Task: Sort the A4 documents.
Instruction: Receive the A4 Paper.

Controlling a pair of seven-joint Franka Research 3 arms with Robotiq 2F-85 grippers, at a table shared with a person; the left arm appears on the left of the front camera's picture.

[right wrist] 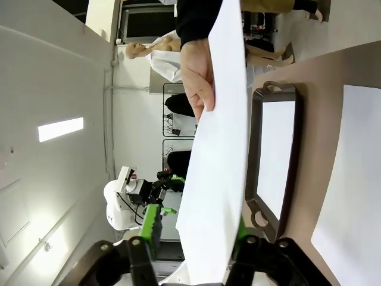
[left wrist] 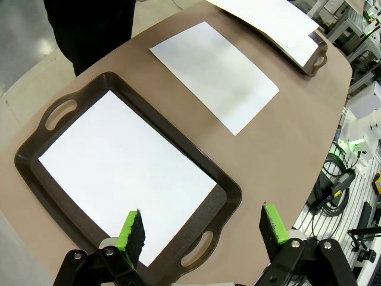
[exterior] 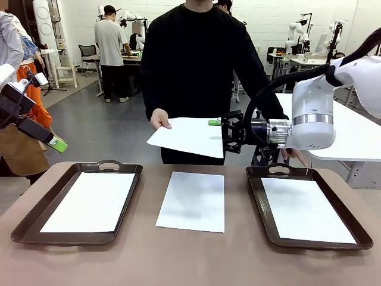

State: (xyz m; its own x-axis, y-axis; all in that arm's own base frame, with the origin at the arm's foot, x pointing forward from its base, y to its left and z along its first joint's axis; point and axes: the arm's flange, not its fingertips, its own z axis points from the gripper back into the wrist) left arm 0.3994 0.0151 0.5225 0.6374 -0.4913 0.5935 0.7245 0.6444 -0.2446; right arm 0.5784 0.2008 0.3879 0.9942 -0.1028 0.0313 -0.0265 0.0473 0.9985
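Observation:
A person's hand holds out a white A4 sheet over the table's far edge. My right gripper is at that sheet's right edge. In the right wrist view the sheet runs between the fingers of the right gripper, open with a gap at one green pad. Another sheet lies flat on the table's middle. One sheet lies in the left tray and one in the right tray. My left gripper hangs open above the left tray, holding nothing.
The brown table has rounded corners, and the two dark handled trays take up its left and right sides. The person stands at the far side, behind the middle. My left arm is raised off the table's left edge.

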